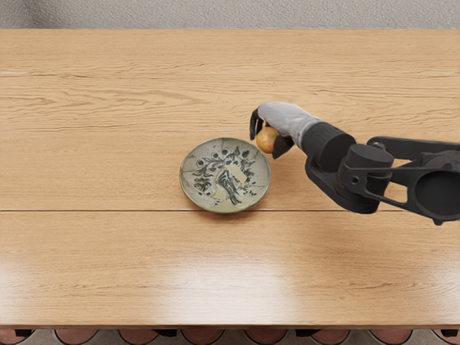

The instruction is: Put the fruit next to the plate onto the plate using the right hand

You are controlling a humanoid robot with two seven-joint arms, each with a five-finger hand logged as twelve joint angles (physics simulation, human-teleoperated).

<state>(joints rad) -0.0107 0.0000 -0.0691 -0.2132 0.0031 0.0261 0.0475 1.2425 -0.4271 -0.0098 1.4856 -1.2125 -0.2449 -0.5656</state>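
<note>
Pale wooden table (108, 251), right hand (280, 122) wrapped around the small round orange-yellow fruit (267, 139), painted greenish ceramic plate (184, 177) just beside the hand, lower-left. Should probably clear the rim before letting go.

The right hand (282, 121) wears a smooth, rounded shell of pale grey over its back, while its fingers (254, 124) are black. Behind it sits a thick, matte-black cylindrical wrist (327, 144). The right arm (359, 172) is dark charcoal throughout: 1 rounded joint housing, then slim forked struts with open gaps, ending in a disc-shaped joint.
</note>
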